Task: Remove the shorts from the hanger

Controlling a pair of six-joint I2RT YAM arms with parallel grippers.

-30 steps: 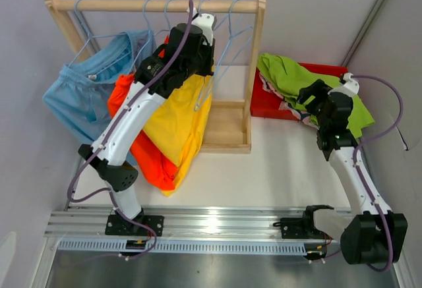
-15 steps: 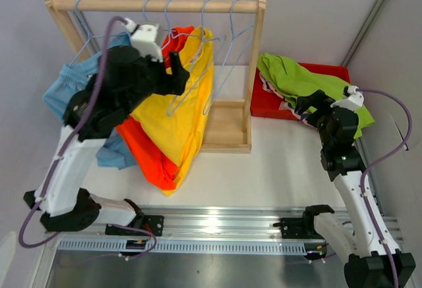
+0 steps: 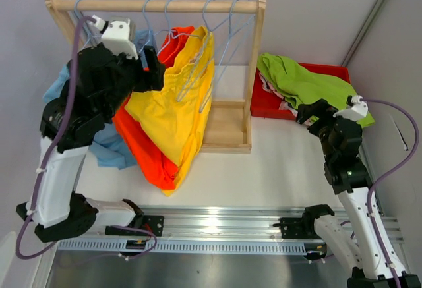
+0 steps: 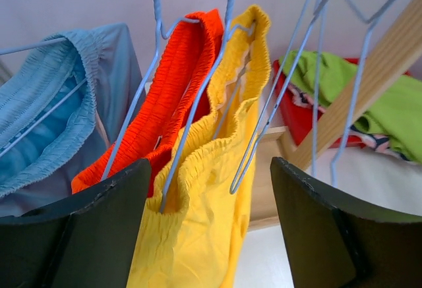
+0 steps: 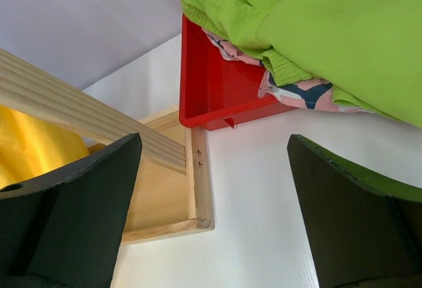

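Three pairs are left on the wooden rack (image 3: 158,4): light blue shorts (image 4: 53,110), orange-red shorts (image 4: 178,84) and yellow shorts (image 4: 198,235), each on a wire hanger. The lime green shorts (image 5: 316,18) and the pink patterned shorts (image 5: 297,93) already lie heaped on the red bin (image 5: 217,84), to the right of the rack.

Our left hand (image 4: 211,166) is up at hanger height, fingers spread wide, nothing gripped. The relation that counts: the yellow shorts hang straight ahead of it, w/ the gathered waistband in line w/ the gap but a bit left of centre, and the orange-red pair just beside it on the left. The waistband's long axis runs away from the hand & up toward the rail, i.e. roughly along our approach, not across it. So we judge the fingers would close across the band's thickness if we go straight in. The yellow pair's hanger (image 4: 198,103) runs along the band, so a pinch may catch wire too. Two bare hangers (image 4: 275,90) dangle near the right finger.

Our right hand (image 5: 214,143), also wide & empty, hovers above the tabletop (image 5: 250,222) beside the bin, on the far side of the rack's post from the yellow pair. The left arm is clearly nearer, so we'd take yellow w/ it.
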